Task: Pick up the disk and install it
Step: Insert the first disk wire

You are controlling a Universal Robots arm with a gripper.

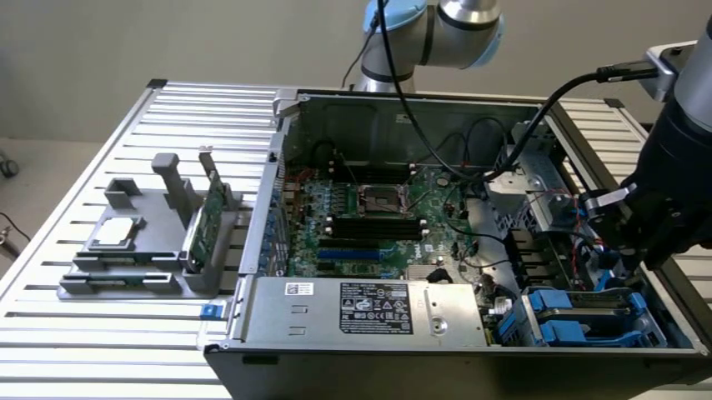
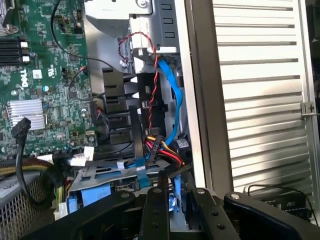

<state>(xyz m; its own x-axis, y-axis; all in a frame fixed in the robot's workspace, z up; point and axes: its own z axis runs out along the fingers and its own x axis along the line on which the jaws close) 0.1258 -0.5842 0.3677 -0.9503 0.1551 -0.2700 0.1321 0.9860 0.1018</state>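
The disk lies flat in the drive bay at the front corner of the open computer case, on the exterior view's right. Its blue carrier tabs show there. In the wrist view its silver top sits over blue plastic, and the blue end runs in between my jaws. My gripper is low inside the case, just behind the disk's far end. Seen from the wrist, the gripper is shut on that blue carrier end.
A blue data cable and red, yellow and black wires hang close above the bay. The motherboard and power supply fill the case. A grey fixture with a silver chip and green card stands on the slatted table.
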